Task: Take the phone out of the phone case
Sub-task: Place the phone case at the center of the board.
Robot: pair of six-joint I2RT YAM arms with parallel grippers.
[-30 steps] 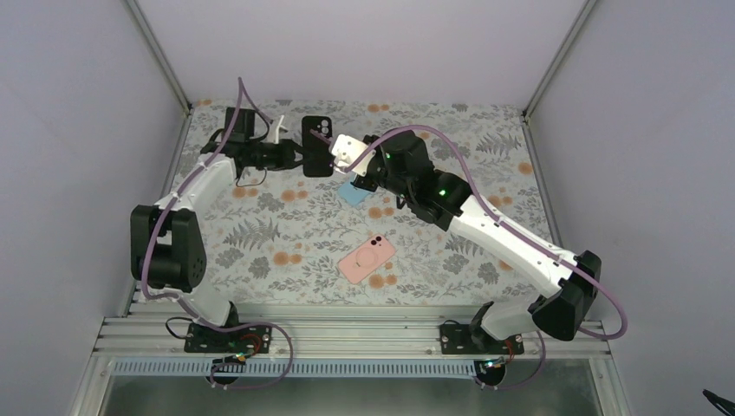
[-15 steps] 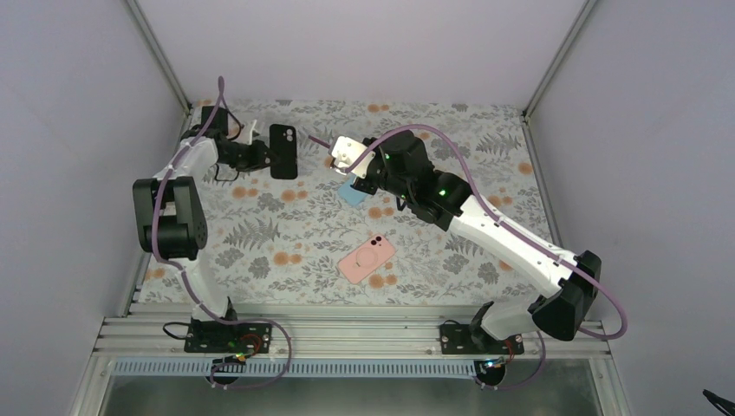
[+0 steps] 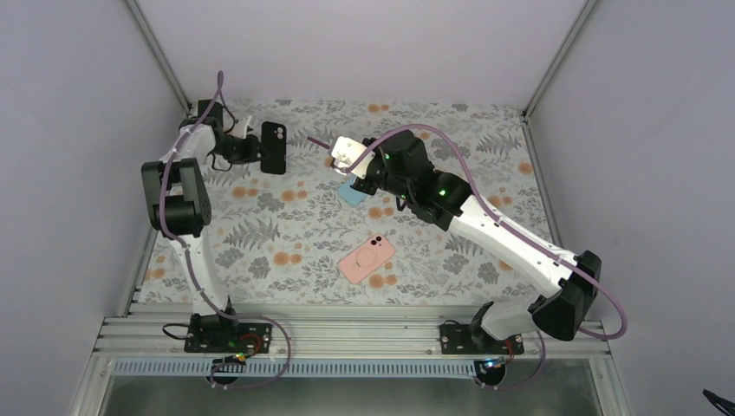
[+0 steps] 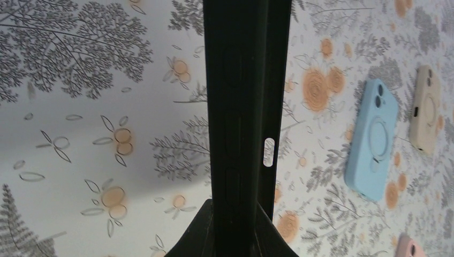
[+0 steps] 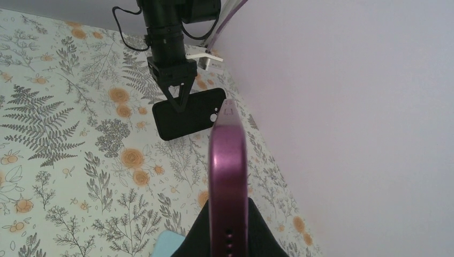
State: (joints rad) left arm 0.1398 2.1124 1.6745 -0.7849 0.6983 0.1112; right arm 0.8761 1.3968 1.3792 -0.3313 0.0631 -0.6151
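Note:
My left gripper [image 3: 252, 149] is shut on the black phone case [image 3: 273, 147], holding it by its edge above the table's back left. In the left wrist view the case [image 4: 243, 107] rises between the fingers of the left gripper [image 4: 234, 217]. The purple phone [image 5: 227, 171] stands edge-on in my right gripper [image 5: 227, 211], which is shut on it. From above, the phone [image 3: 318, 141] shows as a thin purple strip ahead of the right gripper [image 3: 336, 152]. Phone and case are apart, with a gap between them. The right wrist view shows the case [image 5: 188, 113] hanging from the left gripper [image 5: 175, 101].
A light blue case [image 3: 350, 192] lies under the right wrist and a pink case [image 3: 367, 258] sits mid-table. A beige case [image 4: 424, 115] lies beside the blue case [image 4: 373, 142]. Grey walls close in the back and both sides.
My left arm has drawn the black case leftward, away from the phone, and folded back toward the left wall. The right arm has stayed still with the phone.

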